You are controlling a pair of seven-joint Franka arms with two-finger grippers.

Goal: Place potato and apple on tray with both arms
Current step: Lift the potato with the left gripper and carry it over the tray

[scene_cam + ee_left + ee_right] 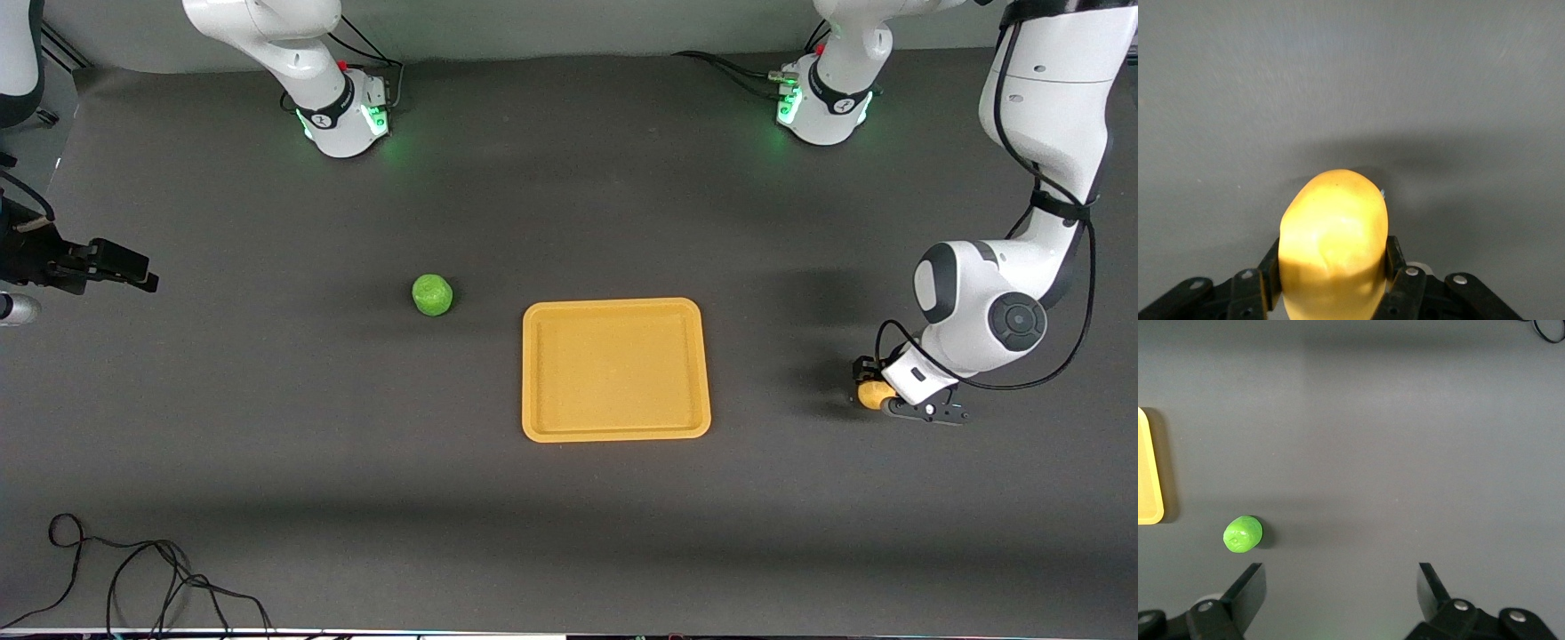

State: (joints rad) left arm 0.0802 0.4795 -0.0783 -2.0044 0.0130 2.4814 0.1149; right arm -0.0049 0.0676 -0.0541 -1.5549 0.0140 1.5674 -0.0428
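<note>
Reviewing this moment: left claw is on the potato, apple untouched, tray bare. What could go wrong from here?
1. The left claw pinches the potato only at its lower sides; the smooth oval could slip out during the carry to the tray.
2. The round apple lies loose on the table, so it may roll if the open right claw nudges it while closing in.

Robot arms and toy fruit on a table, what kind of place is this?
Probably a robot lab. Two white arms are bolted to a grey table, loose cables trail along its edge, and the left claw grips a potato near a tray.
</note>
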